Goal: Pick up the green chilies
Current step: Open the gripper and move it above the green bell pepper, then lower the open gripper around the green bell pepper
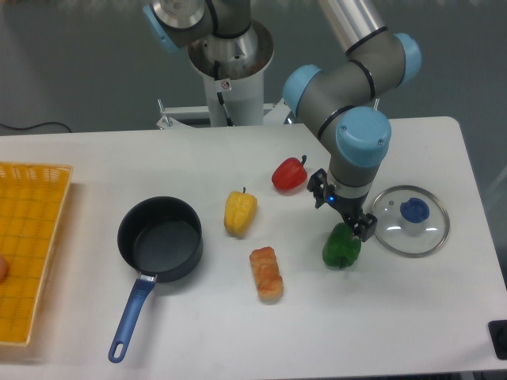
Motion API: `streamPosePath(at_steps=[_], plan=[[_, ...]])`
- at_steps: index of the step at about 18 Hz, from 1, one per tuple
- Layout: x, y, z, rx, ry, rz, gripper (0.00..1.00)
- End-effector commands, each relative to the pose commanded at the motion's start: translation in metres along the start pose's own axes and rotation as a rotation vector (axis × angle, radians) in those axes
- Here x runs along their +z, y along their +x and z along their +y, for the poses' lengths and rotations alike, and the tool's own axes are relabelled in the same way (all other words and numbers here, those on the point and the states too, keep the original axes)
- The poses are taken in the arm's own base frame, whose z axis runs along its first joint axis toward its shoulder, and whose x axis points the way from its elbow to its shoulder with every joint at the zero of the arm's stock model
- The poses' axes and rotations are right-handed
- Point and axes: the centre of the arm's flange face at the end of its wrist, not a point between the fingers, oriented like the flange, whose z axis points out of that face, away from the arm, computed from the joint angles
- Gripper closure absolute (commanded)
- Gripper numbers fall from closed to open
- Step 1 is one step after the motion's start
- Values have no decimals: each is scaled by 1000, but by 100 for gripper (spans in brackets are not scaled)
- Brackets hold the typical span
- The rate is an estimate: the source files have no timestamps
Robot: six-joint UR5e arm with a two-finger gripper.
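Gripper (354, 226) poised at top of green chilies (341, 246), toward right side of white surface (444, 317).
Jaw opening impossible to tell, grasp unconfirmed; glass lid (410, 219) just right, red pepper (290, 174) behind, toward far edge.

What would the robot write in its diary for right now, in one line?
phase: approach | gripper: just above green pepper | pepper: on table, not lifted | jaws: unclear

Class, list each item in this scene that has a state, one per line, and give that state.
green chilies: resting on table, not lifted
gripper: directly above chilies, jaw state unclear
pot: upright, uncovered, empty
glass lid: flat on table, off the pot
yellow basket: mostly empty
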Motion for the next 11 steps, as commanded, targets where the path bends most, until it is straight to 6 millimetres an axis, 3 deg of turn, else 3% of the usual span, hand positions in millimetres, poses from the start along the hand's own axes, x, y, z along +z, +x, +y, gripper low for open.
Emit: streamPosePath(at_steps=[3,8,11], plan=[[2,-9,11,-121,61,22,0],[6,-32,50,-247,85,25,0],[16,-36,53,-308,89,33,0]])
